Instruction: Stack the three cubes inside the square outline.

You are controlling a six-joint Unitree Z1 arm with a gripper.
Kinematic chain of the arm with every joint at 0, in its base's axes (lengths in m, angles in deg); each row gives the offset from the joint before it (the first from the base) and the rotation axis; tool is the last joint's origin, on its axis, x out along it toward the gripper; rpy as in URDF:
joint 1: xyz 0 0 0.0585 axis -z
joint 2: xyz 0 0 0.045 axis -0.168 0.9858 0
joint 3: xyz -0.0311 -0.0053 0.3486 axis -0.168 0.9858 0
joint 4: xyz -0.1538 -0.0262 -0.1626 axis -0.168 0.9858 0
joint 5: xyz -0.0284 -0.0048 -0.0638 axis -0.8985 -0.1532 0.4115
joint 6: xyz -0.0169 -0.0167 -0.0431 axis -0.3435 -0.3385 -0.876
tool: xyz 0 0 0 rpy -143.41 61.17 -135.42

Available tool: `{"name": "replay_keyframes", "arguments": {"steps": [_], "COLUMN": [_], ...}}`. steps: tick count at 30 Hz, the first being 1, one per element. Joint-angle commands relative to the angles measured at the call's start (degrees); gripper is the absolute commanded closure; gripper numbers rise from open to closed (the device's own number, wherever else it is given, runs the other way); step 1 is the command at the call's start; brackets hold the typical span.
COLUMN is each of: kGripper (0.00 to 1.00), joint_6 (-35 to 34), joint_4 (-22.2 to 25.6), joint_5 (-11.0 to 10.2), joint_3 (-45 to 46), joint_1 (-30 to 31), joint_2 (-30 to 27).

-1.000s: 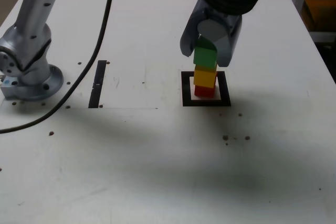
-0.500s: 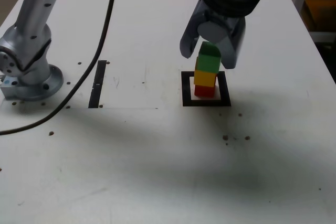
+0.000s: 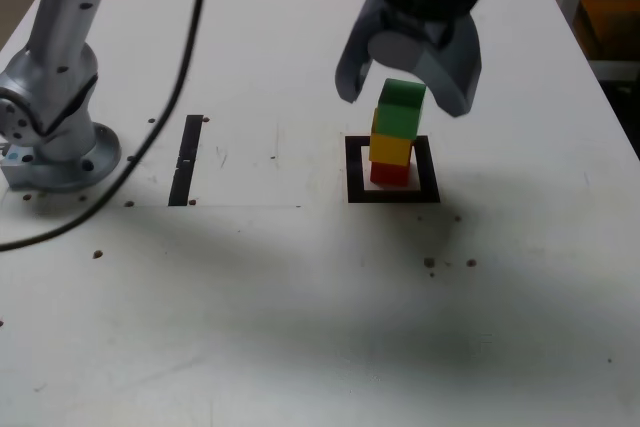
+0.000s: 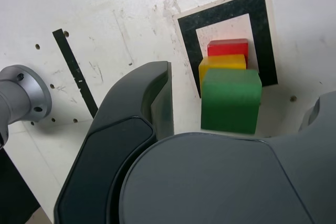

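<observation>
Three-cube stack stands inside the square outline [image 3: 392, 170], a black frame w/ white middle, on a white table [image 3: 300, 307]. Red cube [image 3: 390, 174] sits at the bottom on the white middle, yellow cube [image 3: 391, 147] on it, green cube [image 3: 399, 110] on top. Stack isn't quite flush: green cube sits slightly offset toward the exterior view's right of the yellow one. Gripper [image 3: 405, 87] hangs directly over the stack, jaws spread wide, one to each side of the green cube w/ clear gaps in both views; it grips nothing. Wrist view looks straight down on the green cube [image 4: 231, 100], w/ yellow [image 4: 222, 62] and red [image 4: 227, 47] edges showing beyond it. To the exterior view's left, well apart from the outline, lies a straight black tape strip [image 3: 186, 159]; farther left stands the arm's grey metal base [image 3: 55, 137], w/ a black cable [image 3: 150, 137] hanging above the table.
</observation>
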Motion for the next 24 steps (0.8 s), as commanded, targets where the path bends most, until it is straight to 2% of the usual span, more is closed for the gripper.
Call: {"name": "replay_keyframes", "arguments": {"steps": [1,9,16,24], "kGripper": [0.01,0.00,0.00,0.00], "joint_6": [-0.1,-1.6,-4.1,-4.9], "joint_4": [0.6,0.7,-0.4,-5.7], "joint_5": [-0.1,0.6,1.4,3.0], "joint_3": [0.1,1.5,14.9,30.1], "joint_1": [0.5,4.1,4.0,0.9], "joint_2": [-2.2,-11.5,-21.0,-26.5]}}
